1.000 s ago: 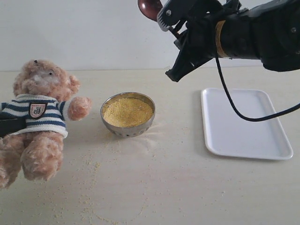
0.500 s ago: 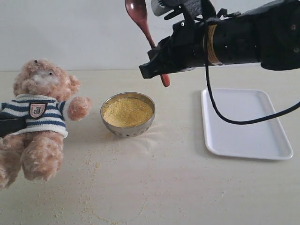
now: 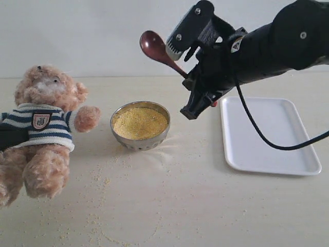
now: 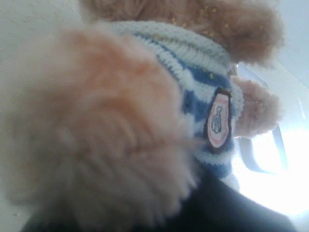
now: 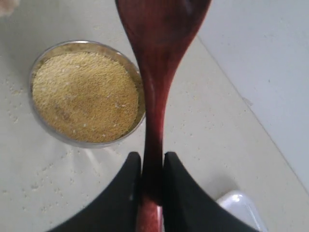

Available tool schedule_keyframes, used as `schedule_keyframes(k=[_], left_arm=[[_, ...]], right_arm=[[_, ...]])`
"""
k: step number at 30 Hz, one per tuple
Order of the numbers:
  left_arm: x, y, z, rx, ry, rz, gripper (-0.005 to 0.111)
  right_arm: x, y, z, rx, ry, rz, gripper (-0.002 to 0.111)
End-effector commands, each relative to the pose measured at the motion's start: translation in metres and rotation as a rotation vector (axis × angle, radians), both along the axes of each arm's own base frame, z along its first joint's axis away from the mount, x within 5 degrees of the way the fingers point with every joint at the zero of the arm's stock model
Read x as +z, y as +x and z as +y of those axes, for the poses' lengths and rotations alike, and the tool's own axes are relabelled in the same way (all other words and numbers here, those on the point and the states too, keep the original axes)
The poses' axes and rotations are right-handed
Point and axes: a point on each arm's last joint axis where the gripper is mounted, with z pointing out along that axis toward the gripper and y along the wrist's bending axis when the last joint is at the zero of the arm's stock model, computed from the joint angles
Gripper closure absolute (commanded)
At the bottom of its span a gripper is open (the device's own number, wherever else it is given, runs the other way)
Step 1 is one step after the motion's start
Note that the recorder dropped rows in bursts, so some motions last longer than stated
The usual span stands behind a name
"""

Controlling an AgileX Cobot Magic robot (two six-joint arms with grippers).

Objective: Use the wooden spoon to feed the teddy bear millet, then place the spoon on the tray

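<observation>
The teddy bear (image 3: 43, 128) leans at the table's left in its striped sweater, with my left gripper (image 3: 9, 138) a dark shape against its side. In the left wrist view, fur and the sweater (image 4: 203, 82) fill much of the frame and partly hide the jaws. The metal bowl of millet (image 3: 140, 123) stands mid-table. My right gripper (image 3: 189, 82) is in the air to the right of and above the bowl, shut on the handle of the wooden spoon (image 3: 157, 49). The spoon's oval end points up and left, and I see no grains in it. The right wrist view shows the spoon (image 5: 157, 72) pinched by that gripper (image 5: 152, 164), with the millet (image 5: 84, 94) below.
The white tray (image 3: 267, 134) lies on the right and holds nothing; its corner (image 5: 241, 208) shows in the right wrist view. Stray grains (image 3: 103, 185) lie on the table in front of the bear and bowl. A black cable (image 3: 257, 128) hangs over the tray.
The right arm has swung down and turned the spoon from upright to slanting up and left, its oval end now lower. The bear, bowl and tray have not moved.
</observation>
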Motion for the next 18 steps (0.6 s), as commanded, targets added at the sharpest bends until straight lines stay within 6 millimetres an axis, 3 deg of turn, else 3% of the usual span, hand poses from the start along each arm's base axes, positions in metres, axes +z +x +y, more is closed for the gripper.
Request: schedule_keyframes(k=[1, 12, 18], left_arm=[[0.002, 0.001, 0.000, 0.005, -0.018, -0.015, 0.102], [0.002, 0.001, 0.000, 0.005, -0.018, -0.015, 0.102], [0.002, 0.001, 0.000, 0.005, -0.018, -0.015, 0.102]], right_arm=[[0.000, -0.004, 0.000, 0.123, -0.099, -0.060, 0.108], [-0.003, -0.001, -0.008, 0.223, -0.333, -0.170, 0.108], [0.009, 0.010, -0.008, 0.044, -0.171, -0.247, 0.108]])
